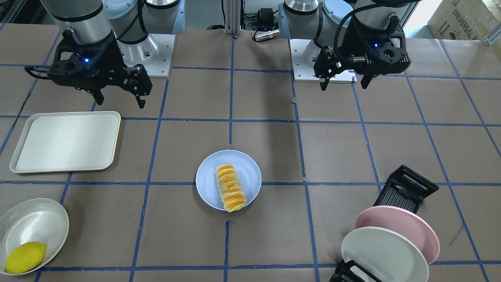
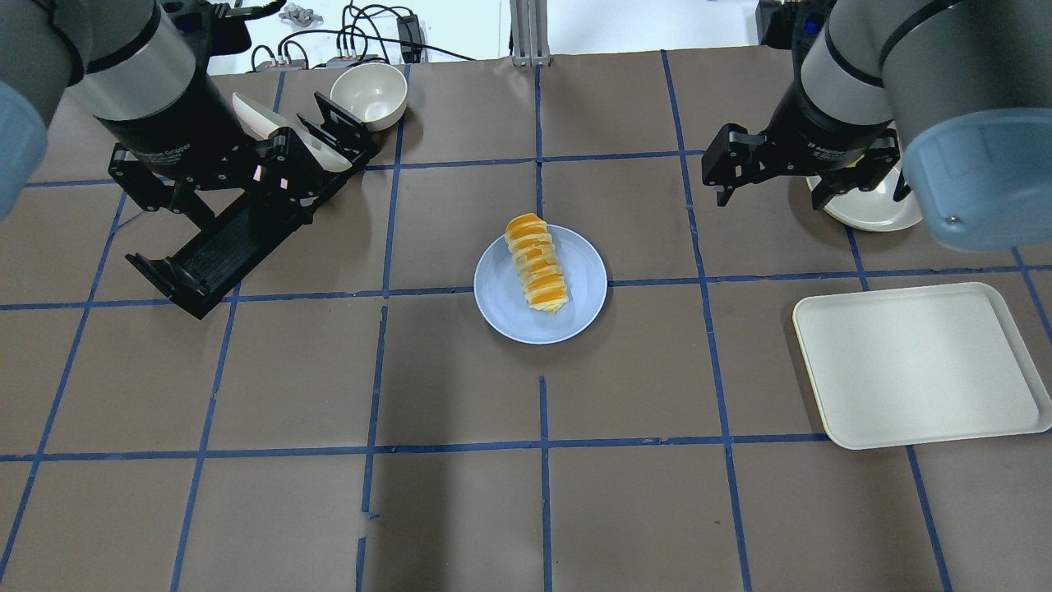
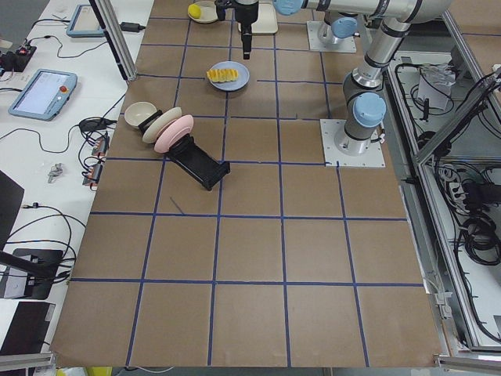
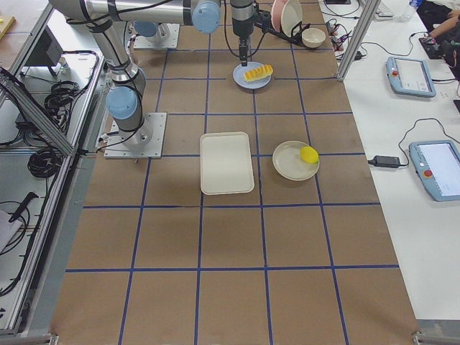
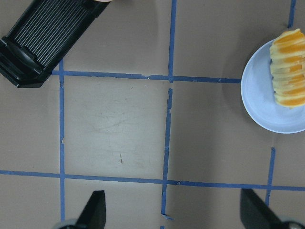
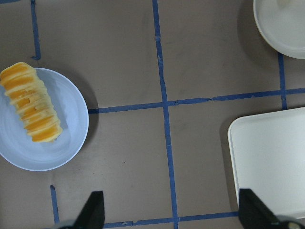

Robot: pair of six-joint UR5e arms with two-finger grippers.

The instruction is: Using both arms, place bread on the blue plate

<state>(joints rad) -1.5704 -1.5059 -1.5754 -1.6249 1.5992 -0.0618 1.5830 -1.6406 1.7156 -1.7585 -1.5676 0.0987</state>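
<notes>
Seen from the front, a brown, tape-gridded surface (image 1: pixel 274 235). The black left tool (image 1: pixel 344 84) hangs at two o'clock of the round, matte, pale blue plate (image 1: pixel 209 184), and the right tool (image 1: pixel 120 102) at ten, both spread and empty. The ridged orange-and-cream bread (image 1: pixel 231 188) lies on the plate, reaching its six-o'clock rim.

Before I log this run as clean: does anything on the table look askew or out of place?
Only slightly: the bread lies on the blue plate with its end away from the robot poking past the rim. Nothing looks spilled; the left gripper and right gripper hang open, clear of it.
</notes>
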